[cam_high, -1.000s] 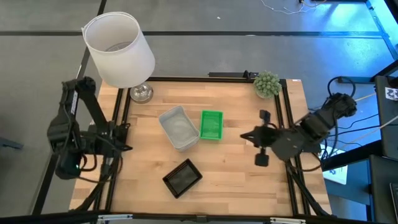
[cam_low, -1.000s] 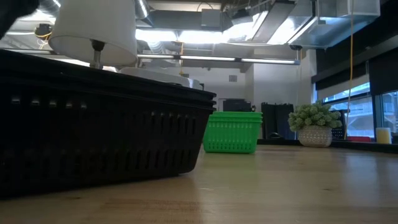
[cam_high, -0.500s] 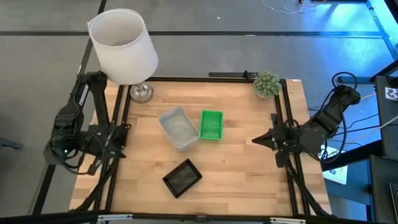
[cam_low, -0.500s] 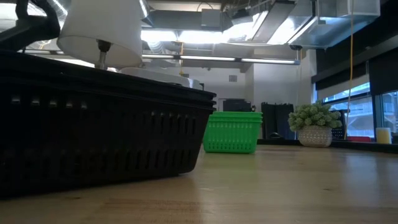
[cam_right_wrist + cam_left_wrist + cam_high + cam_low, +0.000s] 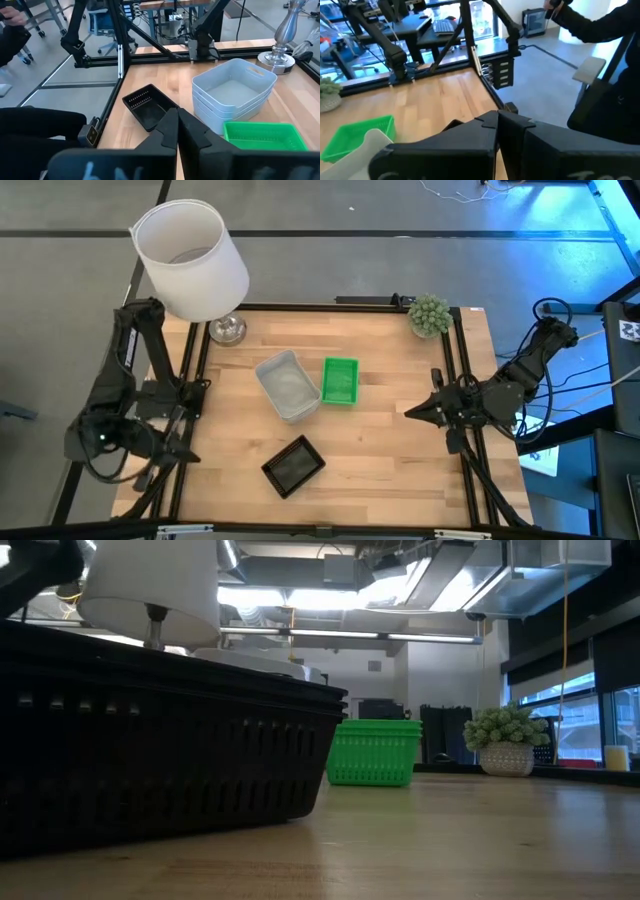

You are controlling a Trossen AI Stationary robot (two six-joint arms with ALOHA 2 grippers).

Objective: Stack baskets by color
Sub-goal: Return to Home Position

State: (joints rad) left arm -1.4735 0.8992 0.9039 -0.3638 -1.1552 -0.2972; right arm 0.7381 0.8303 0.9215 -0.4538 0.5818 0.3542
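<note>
A stack of grey-white baskets (image 5: pixel 288 385) (image 5: pixel 232 92) rests on the wooden table's middle. A green basket (image 5: pixel 340 380) (image 5: pixel 265 136) (image 5: pixel 375 752) stands right beside it. A black basket (image 5: pixel 293 465) (image 5: pixel 147 105) (image 5: pixel 150 750) stands nearer the front edge. My left gripper (image 5: pixel 188 450) (image 5: pixel 497 120) is shut and holds nothing. It hovers at the table's left edge, pointing across the table. My right gripper (image 5: pixel 408 412) (image 5: pixel 176 112) is also shut with nothing in it. It hovers at the right edge, pointing toward the baskets.
A lamp with a white shade (image 5: pixel 190 258) stands on its silver foot (image 5: pixel 227 330) at the far left corner. A small green plant (image 5: pixel 429 314) (image 5: pixel 505 740) sits at the far right corner. Black frame rails (image 5: pixel 455 370) run along both side edges. A person's dark sleeve (image 5: pixel 590 20) shows beyond the table.
My right gripper has drawn back from over the table toward the right edge and sunk. My left arm has moved toward the near edge. The lampshade swayed right and came back. The baskets have stayed where they were.
</note>
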